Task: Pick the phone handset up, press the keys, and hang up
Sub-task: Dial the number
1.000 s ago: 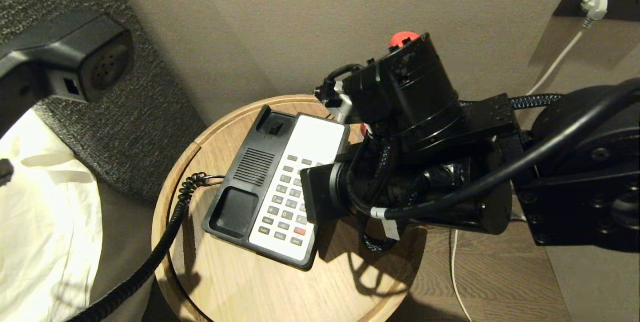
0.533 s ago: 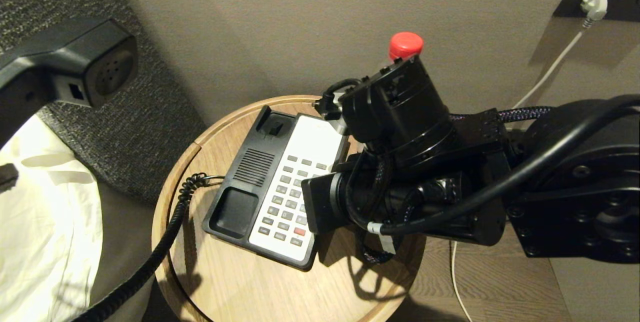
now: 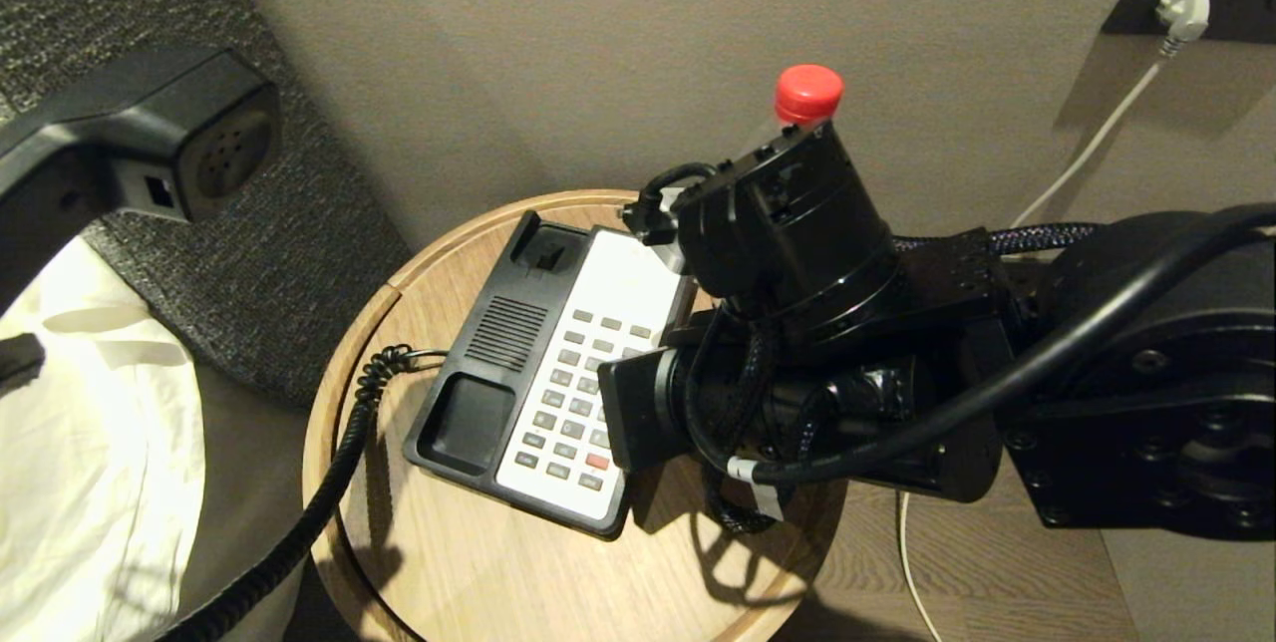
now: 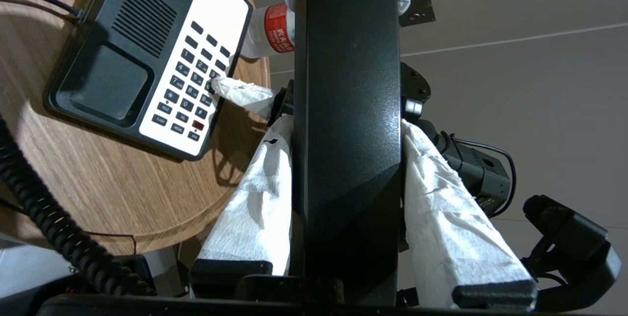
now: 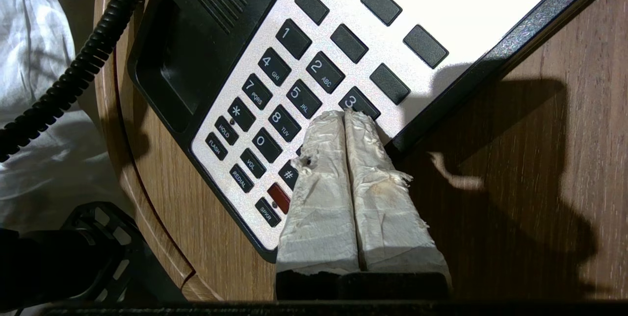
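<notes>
You have a round, rimmed wooden desk (image 3: 478, 562) against a plain beige wall, with white bedding and a dark woven headboard off its side. On the desk sits the black-and-white phone base (image 3: 558, 373), its empty cradle facing up, and just behind the base stands a clear plastic bottle with a red cap (image 3: 807, 92). A white plug (image 3: 1186, 6) sits in a dark wall socket beyond the desk.

Your left gripper (image 4: 343, 134) holds the long black plastic phone handset (image 3: 150, 134) clamped between its white-wrapped fingers (image 4: 255, 198), raised well away from the base, over the bedding; the black coiled cord (image 3: 309, 512) trails from the desk's edge. Your right gripper (image 5: 346, 116) is closed, fingertips pressed together, resting on the base's keypad just below the 3 key.
</notes>
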`<state>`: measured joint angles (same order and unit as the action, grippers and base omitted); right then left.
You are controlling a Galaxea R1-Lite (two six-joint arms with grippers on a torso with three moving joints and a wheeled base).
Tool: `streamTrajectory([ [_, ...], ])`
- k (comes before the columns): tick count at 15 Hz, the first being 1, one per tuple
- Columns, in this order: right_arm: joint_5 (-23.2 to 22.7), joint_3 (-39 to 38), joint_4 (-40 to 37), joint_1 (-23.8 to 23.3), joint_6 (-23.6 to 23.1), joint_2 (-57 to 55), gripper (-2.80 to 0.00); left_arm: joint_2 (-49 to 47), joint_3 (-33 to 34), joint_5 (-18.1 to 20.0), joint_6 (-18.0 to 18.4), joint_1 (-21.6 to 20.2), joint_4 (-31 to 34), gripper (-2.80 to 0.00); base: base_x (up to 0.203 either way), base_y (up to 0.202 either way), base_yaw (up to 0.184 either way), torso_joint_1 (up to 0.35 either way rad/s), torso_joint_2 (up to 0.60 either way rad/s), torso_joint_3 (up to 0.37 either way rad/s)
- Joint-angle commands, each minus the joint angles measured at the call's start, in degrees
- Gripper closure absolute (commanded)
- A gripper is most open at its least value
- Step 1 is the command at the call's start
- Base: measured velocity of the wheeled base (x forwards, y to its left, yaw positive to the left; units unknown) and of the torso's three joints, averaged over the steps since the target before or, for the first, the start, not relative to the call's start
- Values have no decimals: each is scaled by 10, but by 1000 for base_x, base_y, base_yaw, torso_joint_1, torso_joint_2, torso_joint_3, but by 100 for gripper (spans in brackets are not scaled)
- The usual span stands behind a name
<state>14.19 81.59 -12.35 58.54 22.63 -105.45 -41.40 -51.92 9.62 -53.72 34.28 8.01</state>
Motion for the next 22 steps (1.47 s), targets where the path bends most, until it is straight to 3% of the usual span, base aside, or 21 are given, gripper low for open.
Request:
streamTrajectory([
  [1,2,-1,-4,0,-4,-3,0,1,2,0,-3,0,0,0,0,0,0,0,0,0],
  [15,22,-13,-2,0,-17,-17,0,1,7,0,-3,0,0,0,0,0,0,0,0,0],
  [22,10,20,5,1,1,4,0,2,7,0,-4,0,1,0,0,0,0,0,0,0],
])
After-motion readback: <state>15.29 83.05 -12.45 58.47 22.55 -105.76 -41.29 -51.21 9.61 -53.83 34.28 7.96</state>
